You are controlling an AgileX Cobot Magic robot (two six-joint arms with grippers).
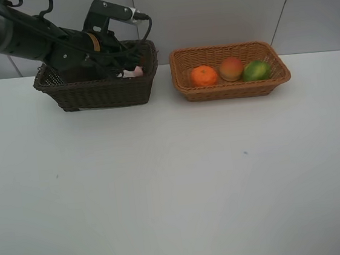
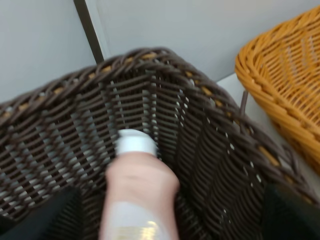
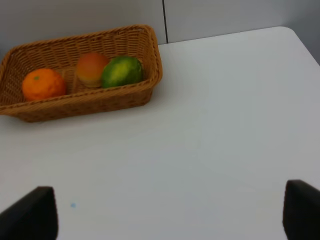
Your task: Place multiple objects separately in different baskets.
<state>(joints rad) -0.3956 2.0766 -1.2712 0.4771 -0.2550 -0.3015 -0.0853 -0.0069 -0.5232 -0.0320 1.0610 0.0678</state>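
The dark brown basket (image 1: 99, 92) stands at the back left with my left arm reaching into it. Inside it lies a pink squeeze bottle (image 2: 142, 185) with a white cap (image 2: 136, 142), pointing into the basket's corner (image 2: 150, 85); a bit of the bottle (image 1: 135, 72) shows by the basket's right end. My left gripper (image 2: 167, 210) is open, its dark fingers (image 2: 42, 212) wide on either side of the bottle. The orange-tan basket (image 1: 233, 89) holds an orange (image 1: 204, 75), a peach-like fruit (image 1: 231, 68) and a green mango (image 1: 256, 70). My right gripper (image 3: 168, 207) is open over bare table, holding nothing.
The white table (image 1: 176, 181) stretches in front of both baskets. A grey wall rises right behind them. The tan basket (image 2: 285, 80) sits close to the right of the dark one. In the right wrist view the tan basket (image 3: 80, 102) lies well ahead of the fingers.
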